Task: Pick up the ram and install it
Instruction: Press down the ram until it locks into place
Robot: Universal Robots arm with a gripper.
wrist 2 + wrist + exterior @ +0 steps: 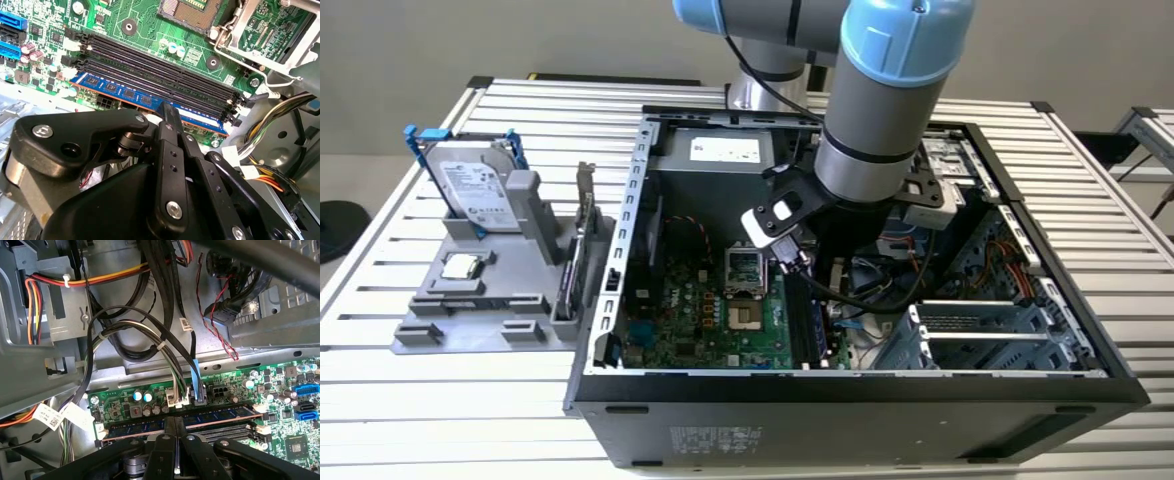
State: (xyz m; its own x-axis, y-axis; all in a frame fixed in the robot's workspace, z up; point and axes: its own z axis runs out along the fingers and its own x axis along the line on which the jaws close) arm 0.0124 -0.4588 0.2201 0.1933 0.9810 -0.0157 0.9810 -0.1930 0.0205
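In the exterior view the arm reaches down from the top centre of the frame into the open computer case [627, 250], which lies on the slatted counter [400, 400]. The gripper [790, 262] is low over the green motherboard [707, 310], in the middle of the picture. A grey holder [494, 290] with a hard drive [474, 185] stands at the left of the frame.

In the second wrist view the ram [125, 95] runs as a blue stick from the left-centre toward the right-centre, lying along the slot nearest the camera, with the empty black slots [160, 65] above it in the frame. The gripper [167, 114] has its two fingers drawn together on the ram's upper edge near the middle of its length.

In the first wrist view the ram [215, 415] crosses the lower part of the frame, with the closed gripper [176, 424] resting on it at the bottom centre and cables [165, 350] hanging just behind.

To seat it well, I judge the stick should stay upright and parallel to the slot, pressed straight down and evenly, so that both end latches [101, 432] close; a tilt would jam one end.
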